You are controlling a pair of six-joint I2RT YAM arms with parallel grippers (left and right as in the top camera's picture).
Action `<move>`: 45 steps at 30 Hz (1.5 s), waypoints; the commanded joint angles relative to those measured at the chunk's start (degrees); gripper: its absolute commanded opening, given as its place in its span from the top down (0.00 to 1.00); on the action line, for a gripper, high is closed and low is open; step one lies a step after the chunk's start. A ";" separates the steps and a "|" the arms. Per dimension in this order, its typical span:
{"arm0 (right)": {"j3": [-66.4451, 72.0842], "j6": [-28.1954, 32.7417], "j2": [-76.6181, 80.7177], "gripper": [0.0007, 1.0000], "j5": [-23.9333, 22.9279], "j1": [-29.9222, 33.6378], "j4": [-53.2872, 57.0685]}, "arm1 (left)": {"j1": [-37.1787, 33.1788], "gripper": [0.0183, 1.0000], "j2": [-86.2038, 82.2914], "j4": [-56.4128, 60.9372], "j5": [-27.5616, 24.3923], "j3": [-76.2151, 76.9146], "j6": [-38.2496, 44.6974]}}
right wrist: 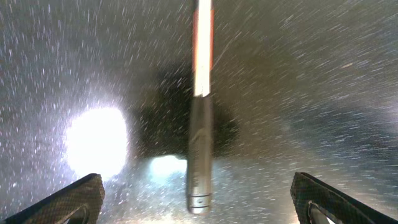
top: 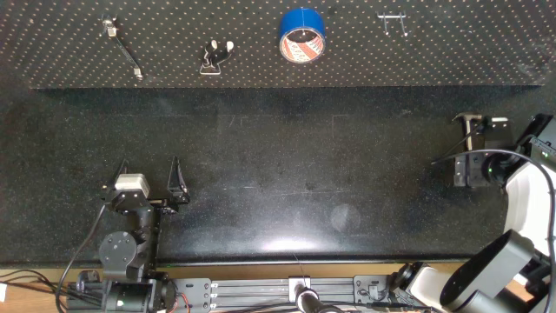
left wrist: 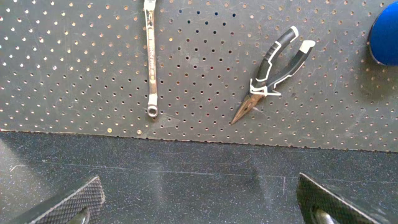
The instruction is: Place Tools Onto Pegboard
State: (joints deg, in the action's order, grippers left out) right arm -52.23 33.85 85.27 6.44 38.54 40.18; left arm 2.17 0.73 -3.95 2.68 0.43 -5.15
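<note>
Carbon-weave fingers (right wrist: 81,199) of the right hand (right wrist: 196,183) are standing wide apart, and we are seeing nothing gripped between them. The hand is hovering over the tool (right wrist: 200,124), a silver shaft with a reddish stretch farther along. The tool is lying on the speckled desk (top: 287,156), centred in the gap and touching neither finger. A bright patch of glare is sitting on the desk just beside the shaft. From above, we are finding this arm at the desk's far right side.

We are seeing the left hand (left wrist: 199,180) spread wide as well, holding nothing. It is hanging over the desk's left part, near the front edge, and facing the pegboard (top: 486,52).

On that board, which is running along the back of the desk, the wrench (left wrist: 151,62) is hanging straight down at the left. The pliers (left wrist: 273,68) are hanging to its right, tilted, with the nose pointing down and the black-and-white handles up. Farther right, the blue tape (top: 302,36) is sitting on the board. Beyond it, a small wire hook (top: 393,22) is sticking out near the board's top edge.
</note>
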 commanded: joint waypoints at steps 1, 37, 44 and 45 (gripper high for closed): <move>-0.31 5.70 2.12 0.02 1.79 0.00 2.58 | -0.28 0.00 -0.55 -0.39 -0.37 -0.11 0.76; -0.31 3.28 8.98 0.17 1.68 0.07 -3.02 | -0.28 0.00 -0.55 -0.39 -0.37 -0.11 0.76; -0.31 3.28 8.98 0.24 1.55 0.07 -3.21 | -0.28 0.00 -0.55 -0.39 -0.37 -0.11 0.76; -0.31 3.28 8.98 0.26 1.55 0.07 -3.21 | -0.28 0.00 -0.55 -0.39 -0.37 -0.11 0.76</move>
State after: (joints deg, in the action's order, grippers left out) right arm -52.23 37.19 93.71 7.60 38.52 37.19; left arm 2.17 0.73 -3.92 2.66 0.43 -5.15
